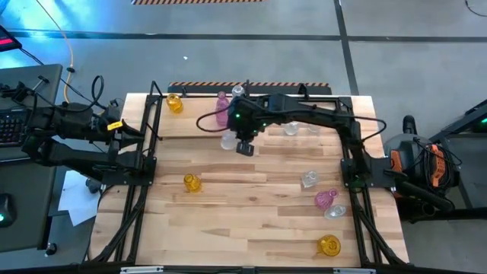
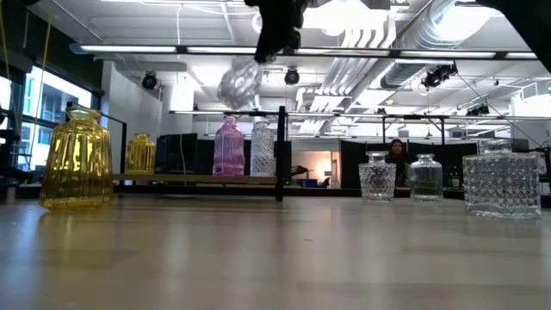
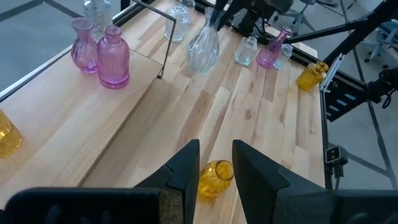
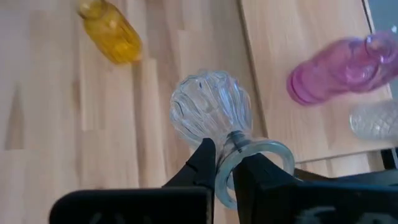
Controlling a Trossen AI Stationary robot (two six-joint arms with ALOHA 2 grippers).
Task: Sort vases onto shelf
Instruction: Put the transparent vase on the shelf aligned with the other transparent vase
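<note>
The tabletop (image 1: 251, 213) carries the shelf (image 1: 198, 125) along its far edge. The right claw (image 4: 225, 169) pinches a clear vase (image 4: 210, 112) by its rim, aloft beside the shelf's divider. Glass: light, slippery, breakable; the neck grips best. Visible: 3 yellow, 3 pink, about 6 clear. The left claw (image 3: 216, 163) hangs half-spread, empty.

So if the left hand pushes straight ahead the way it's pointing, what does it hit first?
Probably the amber vase standing on the table, right ahead of the left hand, between its open fingers. Depth is unclear, so it may pass just above.
</note>
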